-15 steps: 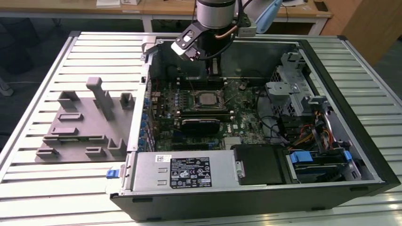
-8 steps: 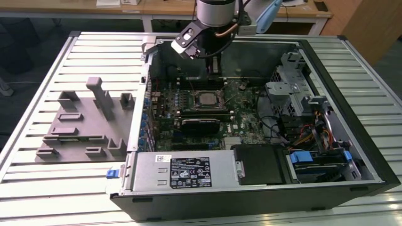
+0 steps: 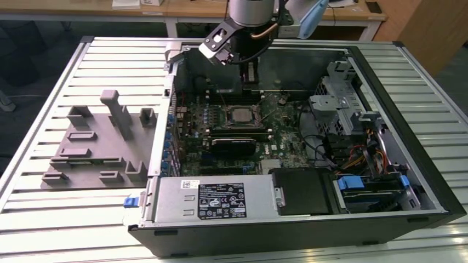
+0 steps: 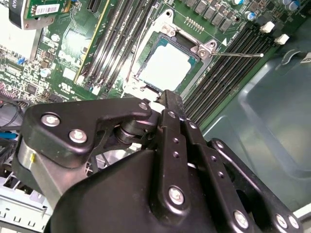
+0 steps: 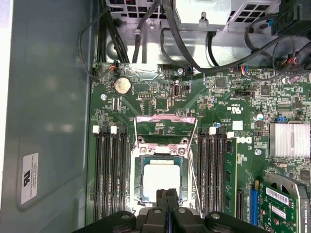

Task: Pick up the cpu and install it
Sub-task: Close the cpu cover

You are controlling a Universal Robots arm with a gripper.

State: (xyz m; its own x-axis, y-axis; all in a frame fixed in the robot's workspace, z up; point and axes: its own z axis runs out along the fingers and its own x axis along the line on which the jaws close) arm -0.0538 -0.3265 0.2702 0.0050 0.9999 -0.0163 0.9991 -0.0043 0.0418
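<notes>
Inside the open computer case (image 3: 292,241), the cpu (image 5: 161,179) lies flat in its socket (image 5: 137,184) on the motherboard, silvery top up and edges square to the socket frame. The gripper (image 5: 167,193) hangs just above the socket's near edge. Its two fingers are pressed together with nothing between them, so it carries nothing.

The load plate (image 5: 165,118) stands hinged up at the far side of the socket, and the thin wire retention levers are swung free beside it. By my reading the chip is seated but not clamped.

That is where trouble could start. With nothing holding the chip down, a knock from the closed fingertips could slide or tip it in the socket and damage the contacts under it. The lever wires stand close to the socket, and a finger catching one could drag it across the board. The raised plate could also drop onto a chip that has shifted.

Counted:
- One cpu, one socket, one load plate and two levers.
- Memory slots (image 5: 111,174) in two banks flanking the socket, four in each as far as I can make out.
- One coin cell (image 5: 122,86) beyond the raised plate.
- One grey fixture tray (image 3: 80,159), well apart from the socket and outside the case.
</notes>
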